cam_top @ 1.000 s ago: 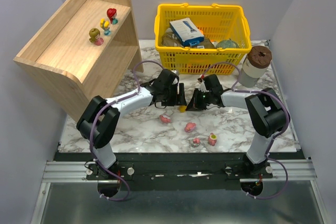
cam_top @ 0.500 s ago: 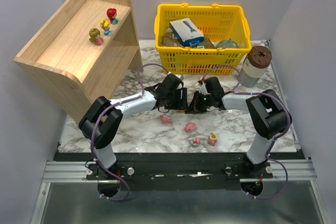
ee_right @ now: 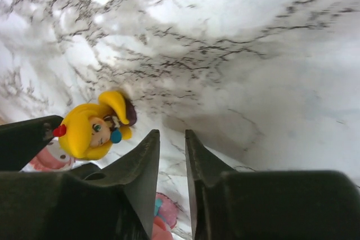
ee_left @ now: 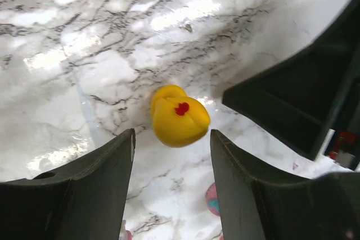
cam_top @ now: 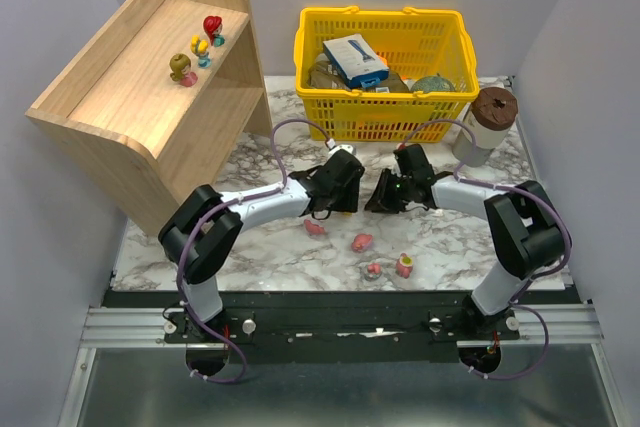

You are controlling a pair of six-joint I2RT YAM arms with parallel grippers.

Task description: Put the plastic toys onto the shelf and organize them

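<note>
While the wooden shelf [cam_top: 120, 97] carries three plastic figurines in a row on its top tier, a red one [cam_top: 212, 25], a yellow-and-blue one [cam_top: 201, 47] and an olive one [cam_top: 182, 69], its lower tier is mostly hidden. Beside it, the yellow basket [cam_top: 305, 67] holds a blue-and-white box [cam_top: 355, 59], brownish packets [cam_top: 325, 75] and a teal rounded item [cam_top: 433, 84]. A brown-lidded cup [cam_top: 488, 119] stands just outside the basket's right end. On the marble table [cam_top: 260, 247], the left gripper [ee_left: 172, 134] has its jaws moderately apart, flanking a yellow figurine [ee_left: 179, 114] without clamping it. The right gripper [ee_right: 172, 134] shows only a narrow gap, holding nothing. Four pinkish toys [cam_top: 362, 242] lie loose nearer the arm bases.
</note>
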